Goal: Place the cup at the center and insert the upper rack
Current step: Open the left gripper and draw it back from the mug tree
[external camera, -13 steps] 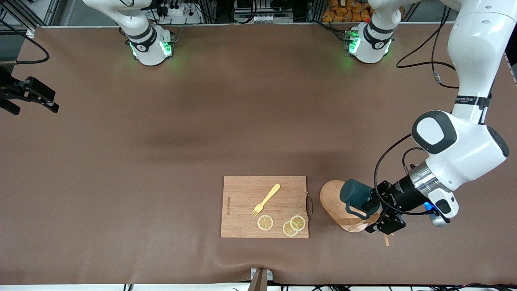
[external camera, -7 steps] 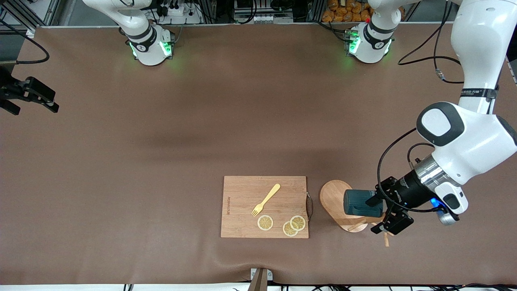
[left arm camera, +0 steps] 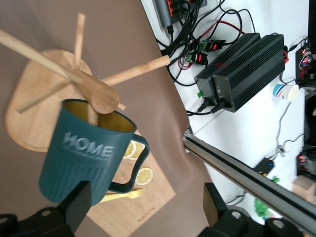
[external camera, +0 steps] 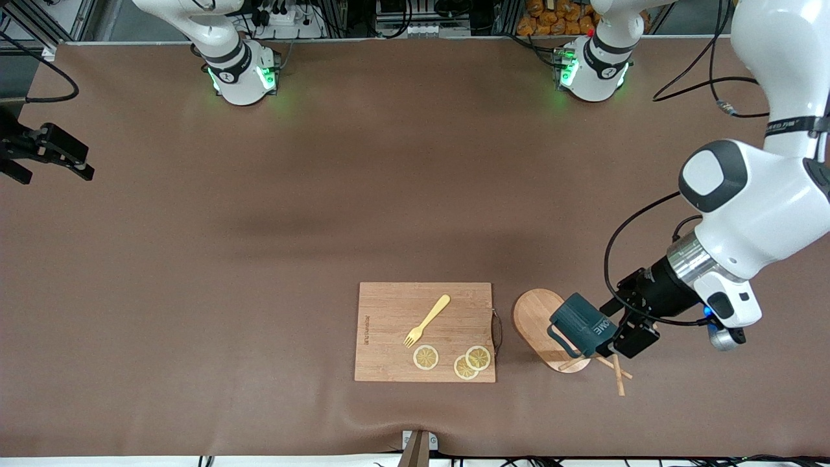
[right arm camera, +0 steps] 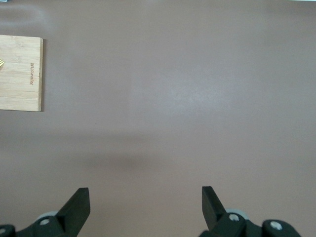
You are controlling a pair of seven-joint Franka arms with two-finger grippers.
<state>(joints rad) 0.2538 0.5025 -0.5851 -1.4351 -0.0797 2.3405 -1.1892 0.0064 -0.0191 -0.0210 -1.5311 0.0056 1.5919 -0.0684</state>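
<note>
The dark teal cup (external camera: 582, 324) hangs tilted on the upper rack, a bamboo mug tree with an oval base (external camera: 535, 314). In the left wrist view a peg reaches into the yellow mouth of the cup (left arm camera: 84, 153), just under the post top (left arm camera: 103, 96). The rack stands near the front edge, toward the left arm's end. My left gripper (external camera: 615, 326) is open beside the cup; in the left wrist view one finger (left arm camera: 79, 205) overlaps the cup's bottom, and the jaws hold nothing (left arm camera: 146, 207). My right gripper (external camera: 57, 175) waits open over bare table (right arm camera: 145, 207).
A rectangular wooden cutting board (external camera: 425, 331) lies beside the rack, toward the right arm's end, with a yellow fork (external camera: 428, 320) and lemon slices (external camera: 426, 357) on it. Its corner shows in the right wrist view (right arm camera: 19, 74). Black power units (left arm camera: 242, 69) sit off the table.
My left gripper opened fully and drew back from the cup toward the left arm's end. The cup swung to a tilt on its peg. The right arm has not moved.
</note>
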